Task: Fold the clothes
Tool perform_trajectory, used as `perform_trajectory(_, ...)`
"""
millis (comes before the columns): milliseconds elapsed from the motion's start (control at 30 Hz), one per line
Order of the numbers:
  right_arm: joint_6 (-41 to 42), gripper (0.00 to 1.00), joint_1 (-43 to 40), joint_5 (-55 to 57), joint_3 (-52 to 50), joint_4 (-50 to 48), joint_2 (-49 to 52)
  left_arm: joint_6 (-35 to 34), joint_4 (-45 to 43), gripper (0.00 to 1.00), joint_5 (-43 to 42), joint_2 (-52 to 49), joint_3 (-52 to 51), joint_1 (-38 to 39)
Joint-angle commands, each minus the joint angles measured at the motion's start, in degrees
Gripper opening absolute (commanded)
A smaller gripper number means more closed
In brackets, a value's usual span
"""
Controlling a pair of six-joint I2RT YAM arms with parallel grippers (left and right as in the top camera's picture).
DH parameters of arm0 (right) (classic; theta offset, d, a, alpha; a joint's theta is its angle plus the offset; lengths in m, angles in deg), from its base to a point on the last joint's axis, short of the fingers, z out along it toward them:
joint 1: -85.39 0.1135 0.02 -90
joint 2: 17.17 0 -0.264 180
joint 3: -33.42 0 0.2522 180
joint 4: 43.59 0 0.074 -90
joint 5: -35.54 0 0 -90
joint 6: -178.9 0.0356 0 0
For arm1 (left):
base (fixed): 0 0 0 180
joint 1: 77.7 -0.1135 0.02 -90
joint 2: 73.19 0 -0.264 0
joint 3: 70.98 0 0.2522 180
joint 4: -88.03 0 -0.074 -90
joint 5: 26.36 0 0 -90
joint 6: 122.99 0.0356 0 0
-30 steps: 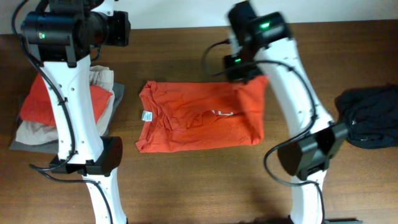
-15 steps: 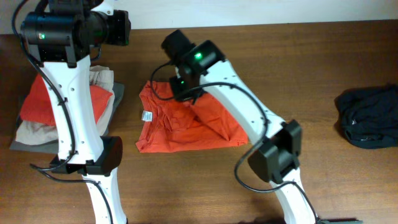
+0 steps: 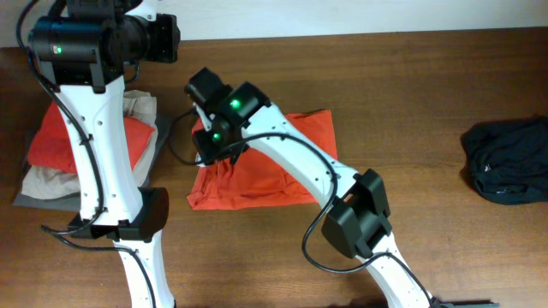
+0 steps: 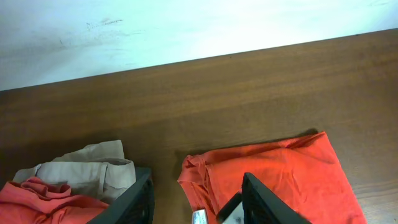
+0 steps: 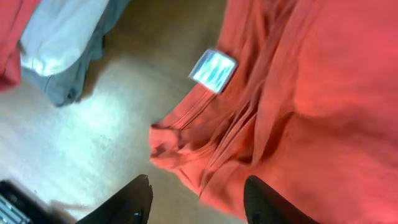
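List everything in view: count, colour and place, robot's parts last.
T-shirt: one, orange-red, table centre, partly folded.
neck label: one, white, at the T-shirt's neck.
clothes pile: one, red, beige and grey, table's left side.
dark garment: one, black, crumpled, table's right side.
table: one, brown wood.
wall: one, white, behind the table.
left arm: one, white and black, above the pile; left fingers apart, empty.
right arm: one, white and black, over the T-shirt; right fingers apart, empty.

Right arm (image 3: 291,158) covers T-shirt (image 3: 315,130) neck end (overhead); dark garment (image 3: 505,158) edge-cropped.
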Motion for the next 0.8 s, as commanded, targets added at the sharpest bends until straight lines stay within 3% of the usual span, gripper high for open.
perform_trajectory(0, -1.20, 0.52, -1.51, 4.26, 0.94, 2.19, -0.83, -0.15, 0.42, 0.45, -0.59, 0.15, 0.72, -0.20)
perform_trajectory(267, -1.44, 0.58, -9.64, 5.46, -0.13, 8.50, -1.01, -0.15, 1.18, 0.46, -0.44, -0.13, 0.66, -0.20)
perform_trajectory(367, -1.38, 0.46, -10.84, 3.04, -3.34, 6.43, -0.35, -0.17, 1.25, 0.47, -0.44, -0.66, 0.66, -0.20)
perform_trajectory(500, 0.55, 0.20, -10.23, -1.44, -12.74, -1.22, -0.11, -0.15, 1.53, 0.47, -0.44, -1.73, 0.66, -0.20)
perform_trajectory(667, 0.50, 0.10, -7.89, -12.59, -24.09, -13.29, -0.02, -0.13, 1.46, 0.47, -0.39, -2.38, -0.70, -0.20)
perform_trajectory(767, -0.52, 0.07, -6.97, -13.03, -25.16, -14.49, -0.04, -0.13, 1.49, 0.47, -0.15, -2.56, -1.97, -0.37)
